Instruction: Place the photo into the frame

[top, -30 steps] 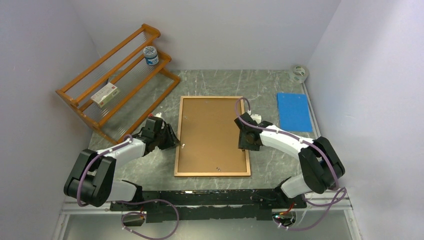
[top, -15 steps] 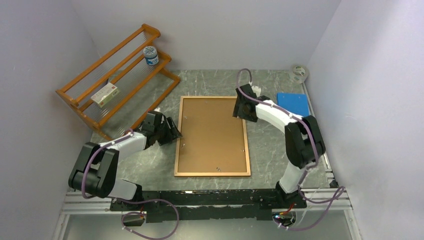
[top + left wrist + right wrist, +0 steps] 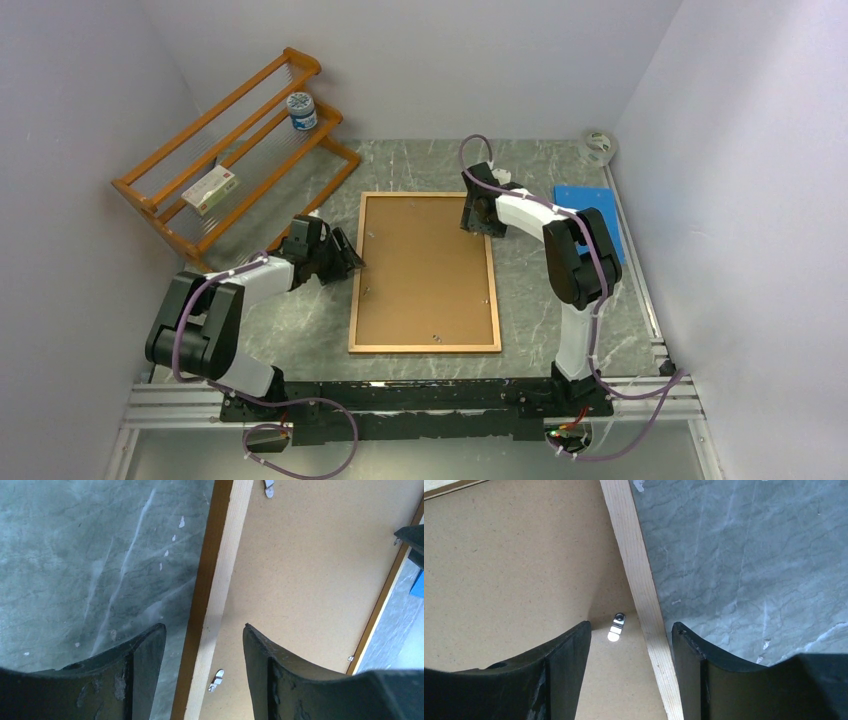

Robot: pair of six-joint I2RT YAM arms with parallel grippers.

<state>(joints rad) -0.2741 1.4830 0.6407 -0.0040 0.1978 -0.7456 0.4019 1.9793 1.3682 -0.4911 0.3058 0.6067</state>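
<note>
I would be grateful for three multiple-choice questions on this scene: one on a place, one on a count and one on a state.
1. Where does the blue sheet lie?
A. On the floor.
B. On the table, right of the frame.
C. On top of the frame.

2. How many things sit on the orange rack?
A. Two.
B. None.
C. Five.

3. How does the left gripper stand?
A. Shut tight, holding nothing.
B. Shut on the blue sheet.
C. Open, astride the frame's left rail.

Answers:
1 B, it lies flat near the right wall, apart from the frame.
2 A, a jar and a small box.
3 C, its fingers stand apart, one on either side of the rail.
</note>
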